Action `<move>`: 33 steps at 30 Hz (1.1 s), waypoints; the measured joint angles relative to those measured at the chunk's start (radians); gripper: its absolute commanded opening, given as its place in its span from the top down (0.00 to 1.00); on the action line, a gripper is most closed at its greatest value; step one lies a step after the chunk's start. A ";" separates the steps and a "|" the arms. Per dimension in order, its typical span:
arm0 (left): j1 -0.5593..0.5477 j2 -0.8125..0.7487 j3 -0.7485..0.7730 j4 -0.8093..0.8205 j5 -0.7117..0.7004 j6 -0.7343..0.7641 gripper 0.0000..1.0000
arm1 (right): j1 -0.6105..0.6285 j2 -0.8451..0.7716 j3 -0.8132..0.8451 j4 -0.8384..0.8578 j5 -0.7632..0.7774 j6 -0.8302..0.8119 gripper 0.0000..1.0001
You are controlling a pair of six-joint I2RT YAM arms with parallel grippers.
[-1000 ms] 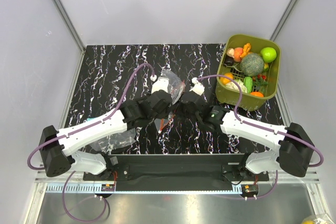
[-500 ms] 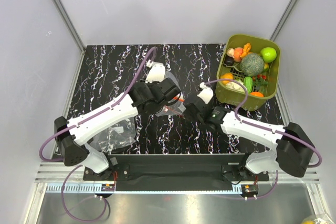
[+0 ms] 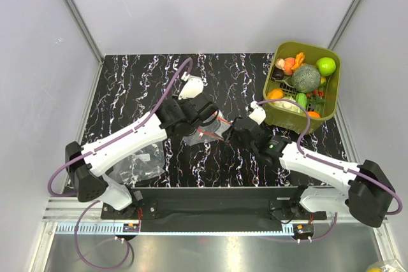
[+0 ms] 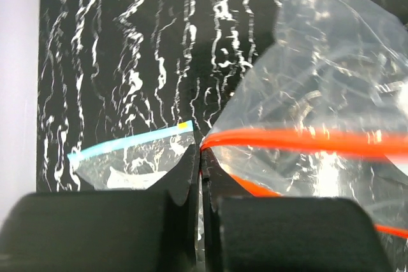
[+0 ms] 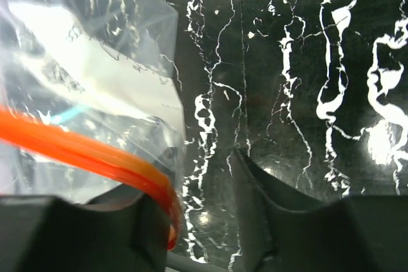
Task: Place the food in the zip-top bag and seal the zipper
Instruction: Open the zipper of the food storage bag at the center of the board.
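Left claw clamps the zipper at one end of the zip-top bag, while right claw stands parted at its three o'clock.

The left arm and right arm angle toward each other; left claw pinched shut, right claw with jaws apart.

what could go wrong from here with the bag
1. The left gripper is shut on only the very end of the zipper, so the zip-top bag could slip out or twist.
2. The right gripper stands open with the zipper beside one finger, unclamped, so the mouth may sag shut before any food leaves the tub.
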 measured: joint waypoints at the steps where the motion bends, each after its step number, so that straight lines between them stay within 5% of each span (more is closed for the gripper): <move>1: -0.004 -0.004 -0.001 0.014 0.016 0.029 1.00 | -0.003 0.007 0.000 0.002 -0.006 -0.015 0.52; 6: -0.018 0.008 0.038 0.018 0.039 0.101 1.00 | -0.010 0.085 0.079 -0.023 -0.051 -0.113 0.38; 9: -0.019 0.061 0.126 -0.018 0.011 0.117 1.00 | -0.014 0.113 0.153 -0.022 -0.101 -0.175 0.18; 22: 0.018 0.239 0.237 -0.045 -0.068 0.140 1.00 | -0.146 0.059 0.285 -0.102 -0.268 -0.297 0.11; 28: 0.053 0.261 0.222 -0.029 -0.044 0.151 1.00 | -0.337 -0.062 0.306 -0.210 -0.281 -0.343 0.08; 33: 0.060 0.261 0.216 -0.002 -0.018 0.151 1.00 | -0.616 -0.096 0.373 -0.287 -0.281 -0.394 0.00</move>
